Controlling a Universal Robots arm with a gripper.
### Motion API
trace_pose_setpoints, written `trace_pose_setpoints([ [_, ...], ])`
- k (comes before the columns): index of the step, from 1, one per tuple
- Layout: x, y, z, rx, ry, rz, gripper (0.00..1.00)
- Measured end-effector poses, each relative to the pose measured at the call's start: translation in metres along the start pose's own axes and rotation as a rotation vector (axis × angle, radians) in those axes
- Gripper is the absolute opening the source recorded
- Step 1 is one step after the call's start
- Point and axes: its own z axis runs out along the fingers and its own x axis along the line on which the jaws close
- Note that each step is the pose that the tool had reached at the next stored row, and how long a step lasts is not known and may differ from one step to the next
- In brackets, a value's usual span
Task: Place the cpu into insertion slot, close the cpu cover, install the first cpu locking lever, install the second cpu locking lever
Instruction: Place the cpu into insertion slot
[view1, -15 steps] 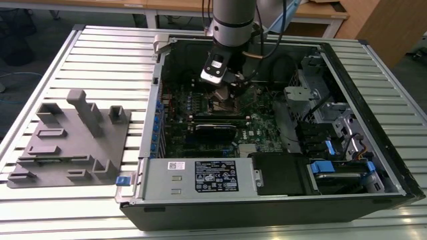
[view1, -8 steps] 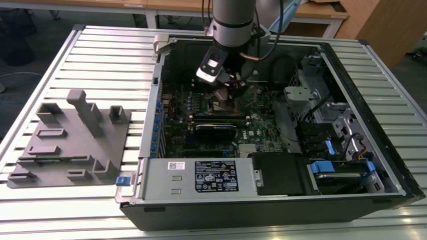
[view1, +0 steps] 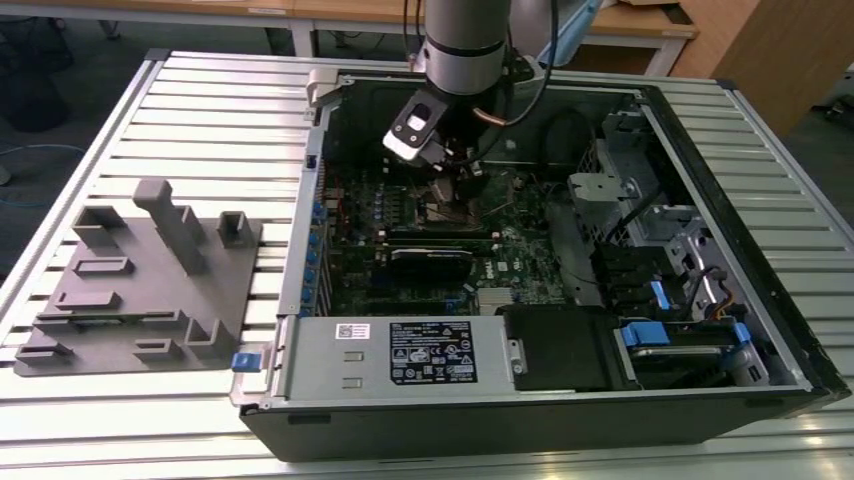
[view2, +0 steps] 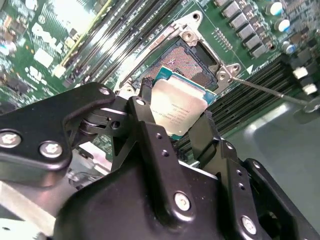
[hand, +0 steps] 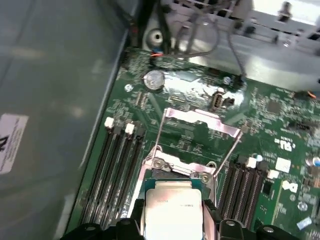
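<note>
2 black fingers (view2: 150, 135) of the gripper (view2: 175, 117) clamp the cpu (view2: 177, 105) just over the insertion slot (view2: 190, 62); the first wrist view adds the cpu cover (hand: 197, 119), apparently raised open.

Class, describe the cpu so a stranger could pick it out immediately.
Inside the open computer case, look at the green circuit board beneath the arm. The black hand there grips the cpu: a flat square chip, pale silvery on top, unlike the dark slots around it.
</note>
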Motion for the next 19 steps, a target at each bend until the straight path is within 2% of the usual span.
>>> trace_pose_setpoints([
  [4,0.0000,-0.0001,0.0005,-0.0014,-0.0067,0.073,0.54],
  [8,0.0000,-0.0001,0.0004,-0.0020,-0.0098,0.106,0.54],
  [12,0.0000,-0.0001,0.0004,-0.0021,-0.0100,0.108,0.54],
  [14,0.0000,-0.0001,0.0004,-0.0030,-0.0146,0.158,0.54],
  [19,0.0000,-0.0001,0.0005,-0.0030,-0.0146,0.159,0.54],
])
